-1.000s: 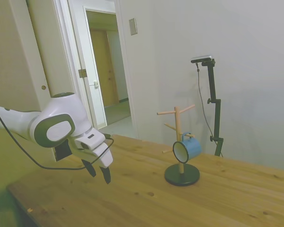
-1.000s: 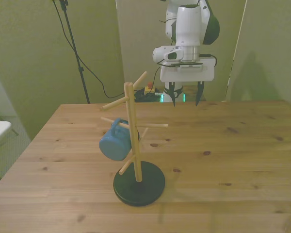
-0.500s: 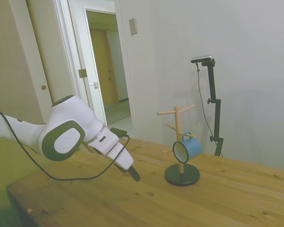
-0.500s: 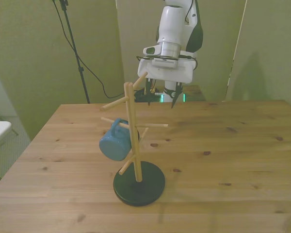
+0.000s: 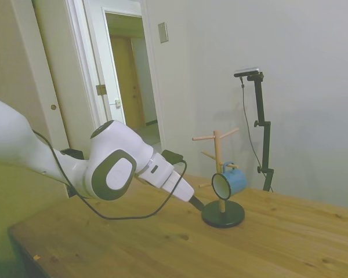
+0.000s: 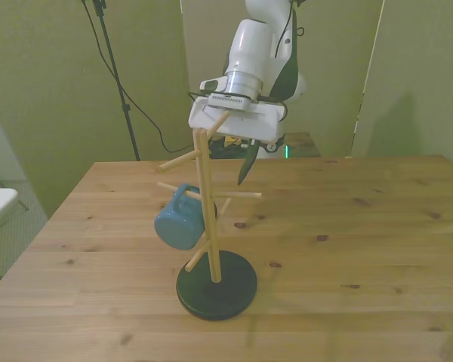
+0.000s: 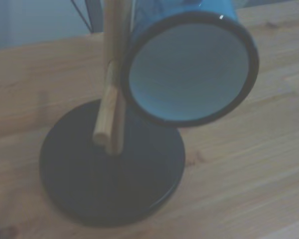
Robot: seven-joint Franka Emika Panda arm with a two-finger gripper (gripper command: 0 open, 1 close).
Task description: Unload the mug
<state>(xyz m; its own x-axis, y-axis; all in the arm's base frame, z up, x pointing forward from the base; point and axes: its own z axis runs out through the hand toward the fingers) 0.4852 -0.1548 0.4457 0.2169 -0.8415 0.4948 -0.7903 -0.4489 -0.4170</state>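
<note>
The light-blue mug [image 5: 229, 182] hangs by its handle on a low peg of the wooden mug tree [image 5: 218, 165], mouth turned toward the arm. In the front view the mug [image 6: 177, 220] is on the front view's left of the post [image 6: 205, 204]. My gripper [image 5: 197, 204] is tilted forward, well above the table, short of the tree and not touching the mug. The gripper [image 6: 226, 172] is open, with one finger [image 6: 244, 166] showing and the other hidden behind the post. The wrist view shows the mug's pale inside [image 7: 189, 74].
The mug tree has several bare pegs [image 6: 174, 162] sticking out at different heights. The wooden table [image 6: 347, 249] stretches wide around the stand. An open doorway [image 5: 127, 87] lies behind the arm in the side view.
The arm has reached forward toward the mug tree, tilting the gripper from pointing downward to pointing at the stand. The mug and tree have not moved.
</note>
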